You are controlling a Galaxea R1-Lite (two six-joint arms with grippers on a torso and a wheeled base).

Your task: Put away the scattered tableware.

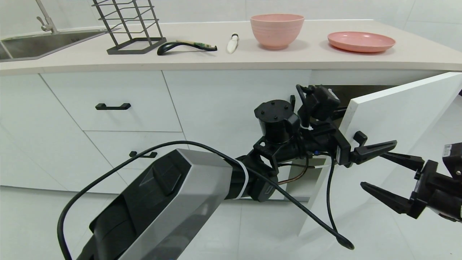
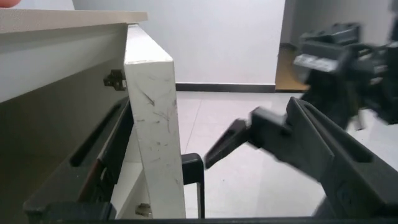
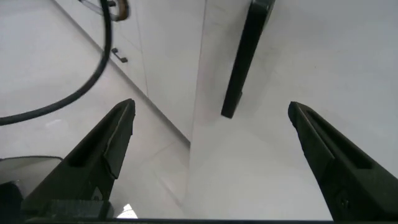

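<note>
Head view: the pink bowl (image 1: 277,30) looks light, stiff and smooth, probably best pinched at its rim; the right gripper (image 1: 373,169) gapes wide, and the left gripper (image 1: 371,150) is open too.

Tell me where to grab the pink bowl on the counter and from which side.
Take the pink bowl by its near rim, coming down from above and pinching the wall inside and out. It stands upright, mouth up, and its round body looks too wide to span. The white-handled utensil and pink plate stand clear of it.
</note>
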